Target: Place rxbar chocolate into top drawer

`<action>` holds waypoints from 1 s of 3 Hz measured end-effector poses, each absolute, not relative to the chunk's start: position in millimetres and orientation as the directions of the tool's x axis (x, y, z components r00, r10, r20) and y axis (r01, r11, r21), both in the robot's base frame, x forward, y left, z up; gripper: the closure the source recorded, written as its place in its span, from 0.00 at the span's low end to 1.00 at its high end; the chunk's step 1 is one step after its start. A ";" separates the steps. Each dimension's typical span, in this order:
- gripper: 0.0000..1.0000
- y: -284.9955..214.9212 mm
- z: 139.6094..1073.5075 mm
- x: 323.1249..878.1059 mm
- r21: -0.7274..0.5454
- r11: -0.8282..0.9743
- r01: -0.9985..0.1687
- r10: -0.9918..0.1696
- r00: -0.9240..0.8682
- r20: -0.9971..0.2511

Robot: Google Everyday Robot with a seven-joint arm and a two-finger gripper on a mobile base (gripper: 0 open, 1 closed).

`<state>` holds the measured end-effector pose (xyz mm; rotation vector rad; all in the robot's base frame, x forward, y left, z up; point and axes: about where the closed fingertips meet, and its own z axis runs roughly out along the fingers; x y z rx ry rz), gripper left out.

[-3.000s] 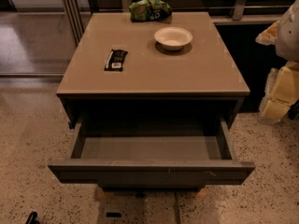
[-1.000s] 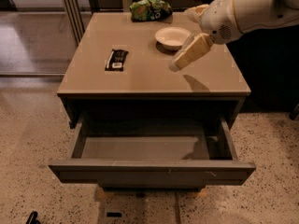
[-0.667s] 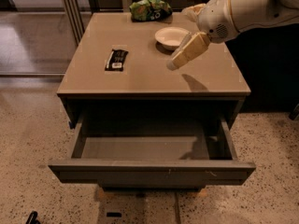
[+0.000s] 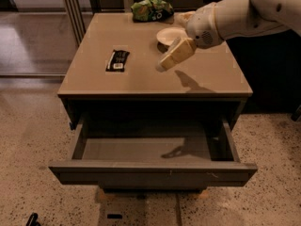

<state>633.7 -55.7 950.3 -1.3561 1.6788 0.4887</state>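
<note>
One rxbar chocolate [image 4: 117, 60], one green bag [image 4: 151, 9], one bowl [image 4: 167, 35], one top drawer [image 4: 153, 173], one gripper [image 4: 163, 65] over the cabinet [image 4: 136, 81]

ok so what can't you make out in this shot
Camera view:
- rxbar: lettering too small to read.
- bowl: right side hidden by the gripper, which hangs over the tabletop right of the rxbar.
- drawer: back lost in shadow under the tabletop.
- arm: cut off by the right edge.

Tan claw [image 4: 165, 62] over brown tabletop [image 4: 141, 81]; black, white-labelled rxbar chocolate [image 4: 117, 60]; green bag [image 4: 151, 8].
</note>
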 end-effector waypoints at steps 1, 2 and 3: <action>0.00 -20.3 937.4 671.0 -0.216 0.293 -0.932 -0.559 0.016 -0.829; 0.00 6.4 917.3 700.1 -0.187 0.303 -0.934 -0.569 -0.020 -0.822; 0.00 11.8 901.9 709.8 -0.161 0.333 -0.929 -0.580 -0.067 -0.812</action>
